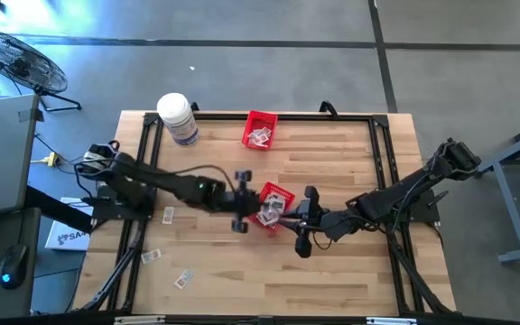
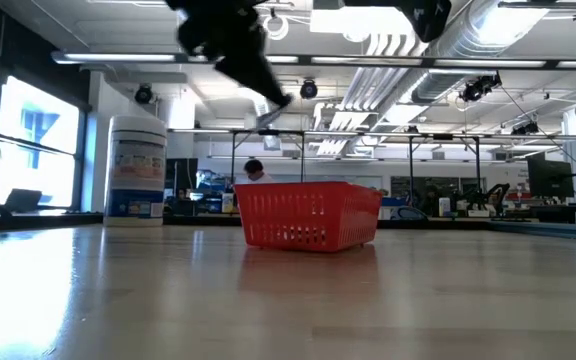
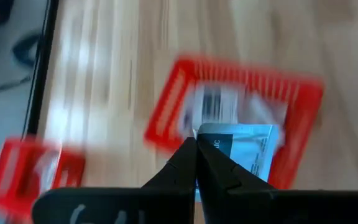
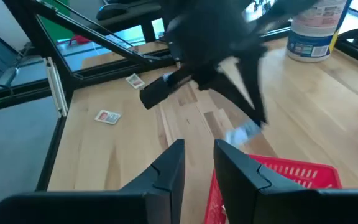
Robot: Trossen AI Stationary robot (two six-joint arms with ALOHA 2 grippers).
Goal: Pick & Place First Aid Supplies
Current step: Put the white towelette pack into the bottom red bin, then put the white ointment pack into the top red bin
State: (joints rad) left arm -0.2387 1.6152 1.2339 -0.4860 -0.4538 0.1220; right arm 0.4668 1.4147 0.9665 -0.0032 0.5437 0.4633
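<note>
My left gripper (image 1: pixel 244 209) hangs above the near red mesh basket (image 1: pixel 276 204) in the middle of the table, shut on a white-grey packet (image 3: pixel 244 148) with dark print. In the left wrist view more packets (image 3: pixel 215 104) lie inside that basket (image 3: pixel 166 112). My right gripper (image 4: pixel 197 160) is only slightly open just right of the same basket (image 4: pixel 278 174), over its rim, touching nothing. A second red basket (image 1: pixel 260 129) holding packets stands near the far edge. Three loose packets (image 1: pixel 168 214), (image 1: pixel 151 256), (image 1: pixel 184 278) lie flat on the table's left near part. My left gripper pinches the packet by one edge (image 3: pixel 209 142) between its two shut fingertips (image 3: pixel 188 158), coming from above. The packet is lifted clear and sticks out to one side of the fingers over the basket. In the right wrist view it shows below the blurred left gripper (image 4: pixel 244 132).
A big white jar with a label (image 1: pixel 177 117) stands at the far left corner. A dark metal frame (image 1: pixel 143 144) runs along the table's edges. Bare wood lies along the near edge and on the right half. A fan (image 1: pixel 16 59) stands on the floor beyond the table.
</note>
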